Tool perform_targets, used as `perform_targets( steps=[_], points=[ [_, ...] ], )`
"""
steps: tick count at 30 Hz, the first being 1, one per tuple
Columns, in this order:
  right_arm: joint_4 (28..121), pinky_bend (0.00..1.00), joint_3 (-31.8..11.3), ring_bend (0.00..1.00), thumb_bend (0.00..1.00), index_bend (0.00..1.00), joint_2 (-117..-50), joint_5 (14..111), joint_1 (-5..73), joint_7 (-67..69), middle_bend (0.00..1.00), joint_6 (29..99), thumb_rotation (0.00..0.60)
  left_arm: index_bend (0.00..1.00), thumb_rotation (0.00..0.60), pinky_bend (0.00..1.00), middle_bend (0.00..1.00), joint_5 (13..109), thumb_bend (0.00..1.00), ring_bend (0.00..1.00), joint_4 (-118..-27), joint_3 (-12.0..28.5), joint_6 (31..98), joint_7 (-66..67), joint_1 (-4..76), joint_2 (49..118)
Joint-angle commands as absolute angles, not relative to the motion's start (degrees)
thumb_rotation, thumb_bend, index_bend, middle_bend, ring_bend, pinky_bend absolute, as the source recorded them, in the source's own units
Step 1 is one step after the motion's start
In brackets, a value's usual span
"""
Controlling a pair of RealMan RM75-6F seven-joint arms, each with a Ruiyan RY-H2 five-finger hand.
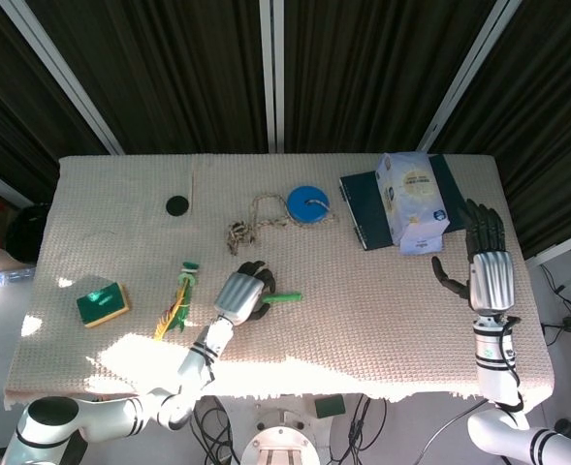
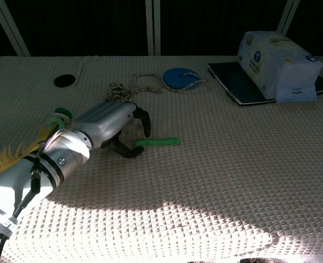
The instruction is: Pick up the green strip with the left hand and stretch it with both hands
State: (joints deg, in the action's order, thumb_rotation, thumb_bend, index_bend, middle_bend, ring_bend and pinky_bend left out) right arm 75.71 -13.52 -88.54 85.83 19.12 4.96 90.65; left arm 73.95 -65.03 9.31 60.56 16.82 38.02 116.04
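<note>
Sunlit cloth-covered table (image 1: 111, 208), dark slatted wall (image 1: 188, 68)

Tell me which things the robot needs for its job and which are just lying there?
Needed:
green strip
left hand, over the strip's end
right hand, waiting, fingers apart

Just lying there:
sponge
yellow and green toy
rope
blue disc
black disc
notebook
tissue pack

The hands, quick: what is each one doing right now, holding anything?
Left hand: fingers curled over one end of the green strip on the table; a firm hold cannot be told.
Right hand: open, holding nothing.
</note>
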Motion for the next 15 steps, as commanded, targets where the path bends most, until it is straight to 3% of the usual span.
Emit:
perform_targets(
  steps=[1, 15],
  points=[
    [75.6, 0.00, -13.5, 0.00, 0.31, 0.00, -88.6, 85.8, 19.0, 4.9, 0.00, 90.7, 0.600, 0.47, 0.598, 0.21, 0.32, 73.9, 0.29, 0.17, -64.7, 9.3, 60.2, 16.7, 38.1, 116.2],
    [75.0, 0.00, -13.4, 0.00, 0.31, 0.00, -88.7, 85.5, 18.8, 5.0, 0.00, 90.5, 0.600, 0.53, 0.599, 0.21, 0.34, 73.3, 0.31, 0.18, -63.8, 9.6, 59.2, 16.2, 38.3, 116.8]
  ],
)
